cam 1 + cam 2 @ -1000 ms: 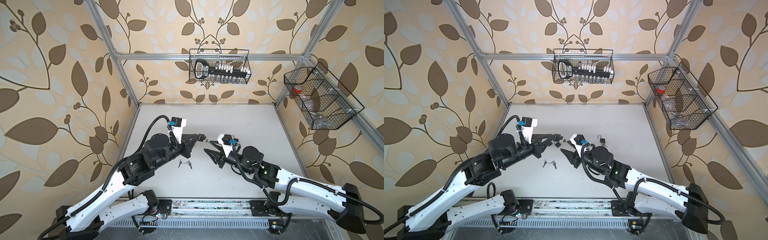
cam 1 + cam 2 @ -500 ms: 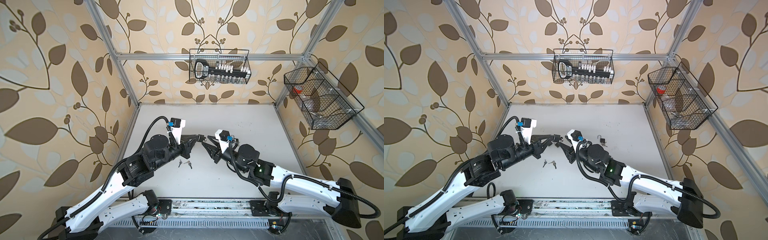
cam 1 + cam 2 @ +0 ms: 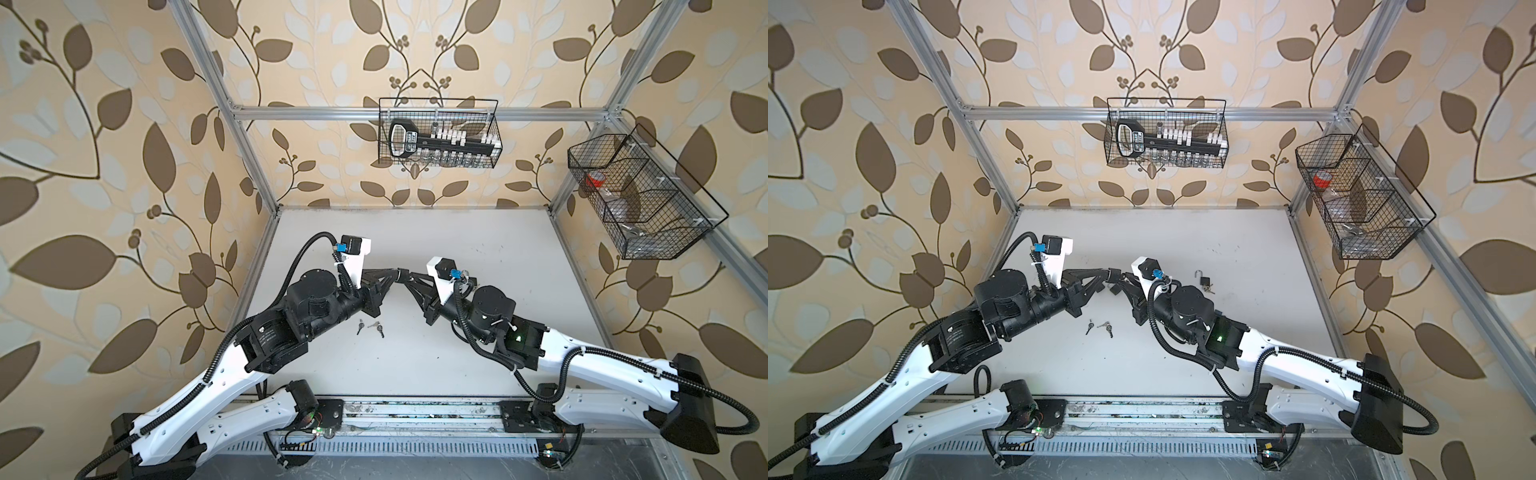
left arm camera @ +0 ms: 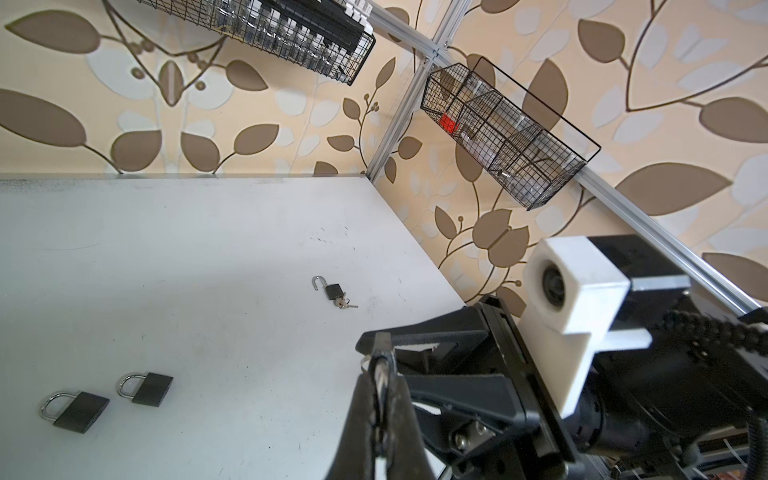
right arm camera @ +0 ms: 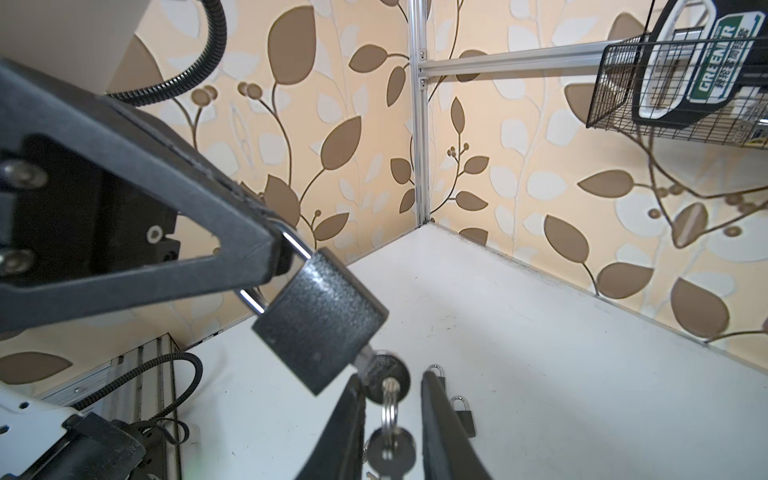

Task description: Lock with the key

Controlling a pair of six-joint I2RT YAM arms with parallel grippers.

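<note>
**Padlock** (image 5: 320, 320), black. It is held in the air above the table (image 3: 478, 249), between the arms, with the left gripper (image 4: 380, 365) clamped on its shackle.

**Key** (image 5: 384, 372), seated in the padlock's underside. The right gripper (image 5: 391, 376) has its jaws apart on either side of the key's head and is not yet pinching it.

**Risks:**
- An off-centre pinch could tug the key out.
- It could also swivel the padlock about its shackle.
- The dangling spare key (image 5: 390, 449) may foul the fingers.

**Back basket** (image 3: 440, 100): large black key-shaped item (image 3: 415, 141), white pieces.

**Side basket** (image 3: 648, 245): red-topped item (image 3: 595, 179). The other contents are unclear.
</note>
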